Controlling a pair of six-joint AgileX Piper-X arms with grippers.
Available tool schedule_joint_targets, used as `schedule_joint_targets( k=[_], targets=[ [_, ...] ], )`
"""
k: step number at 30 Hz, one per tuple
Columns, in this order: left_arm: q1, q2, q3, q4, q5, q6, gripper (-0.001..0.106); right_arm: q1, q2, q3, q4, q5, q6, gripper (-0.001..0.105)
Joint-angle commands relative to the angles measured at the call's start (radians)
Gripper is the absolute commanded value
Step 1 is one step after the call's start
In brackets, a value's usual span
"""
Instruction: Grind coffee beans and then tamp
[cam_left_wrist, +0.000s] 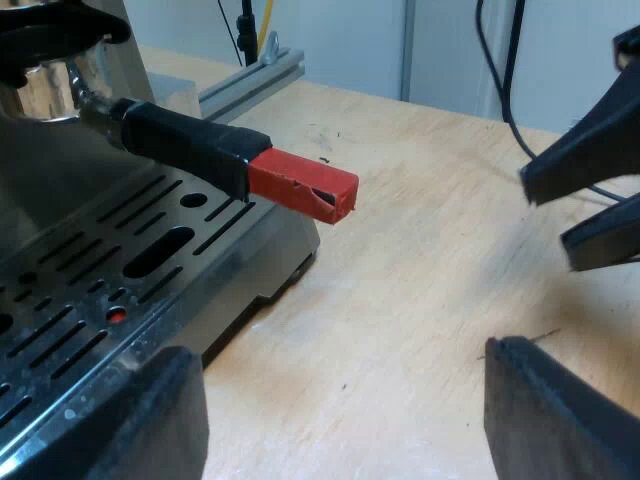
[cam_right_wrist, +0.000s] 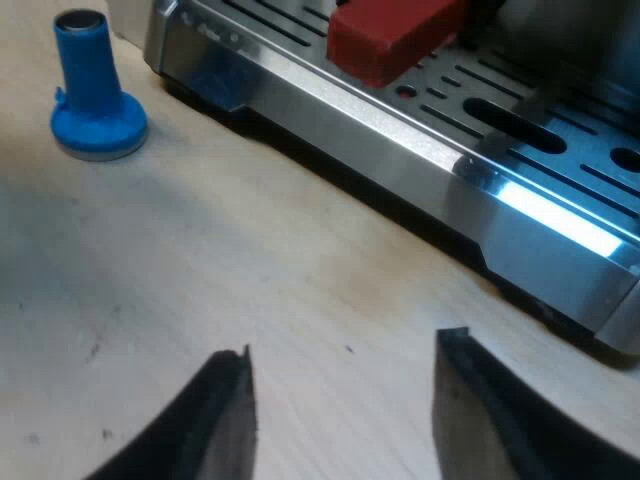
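The left gripper (cam_left_wrist: 345, 410) and the right gripper (cam_right_wrist: 340, 410) are both wide open and empty over the table (cam_left_wrist: 420, 260), by the drip tray (cam_left_wrist: 110, 290). Farther off, the red-tipped handle (cam_left_wrist: 200, 145) projects from the machine (cam_left_wrist: 40, 170). The blue tamper (cam_right_wrist: 95, 95) stands upright on the table.

The left gripper (cam_left_wrist: 345, 410) is made of two thick, matte black fingers (cam_left_wrist: 150, 420). Each is blocky, with a flat, squared-off top edge and softly rounded corners, and the dark surface carries pale specks and faint scuffs. The right gripper (cam_right_wrist: 345, 405) has two black fingers (cam_right_wrist: 225, 425) that broaden toward the base. Each ends in a small raised corner at the tip and has a dull grey sheen along its face. In the left wrist view its fingers (cam_left_wrist: 590, 160) appear as two black wedges narrowing to blunt tips.
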Motion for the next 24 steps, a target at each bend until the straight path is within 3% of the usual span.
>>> schedule_joint_targets(
  k=[1, 5, 6, 9, 17, 24],
  targets=[
    [-0.005, 0.001, -0.002, -0.011, 0.017, 0.005, 0.061, 0.002, 0.045, 0.001, -0.093, 0.020, 0.003, 0.034],
    [-0.005, 0.001, -0.002, -0.011, 0.017, 0.005, 0.061, 0.002, 0.119, 0.001, -0.187, 0.064, 0.020, 0.032],
    [-0.005, 0.001, -0.002, -0.011, 0.017, 0.005, 0.061, 0.002, 0.166, 0.001, -0.223, 0.121, 0.073, 0.032],
    [-0.005, 0.001, -0.002, -0.011, 0.017, 0.005, 0.061, 0.002, 0.227, 0.001, -0.290, 0.177, 0.123, 0.032],
    [-0.005, 0.001, -0.002, -0.011, 0.017, 0.005, 0.061, 0.002, 0.371, 0.001, -0.471, 0.213, 0.135, 0.025],
    [-0.005, 0.001, -0.002, -0.011, 0.017, 0.005, 0.061, 0.000, 0.457, -0.006, -0.619, 0.216, 0.135, 0.025]
  ],
)
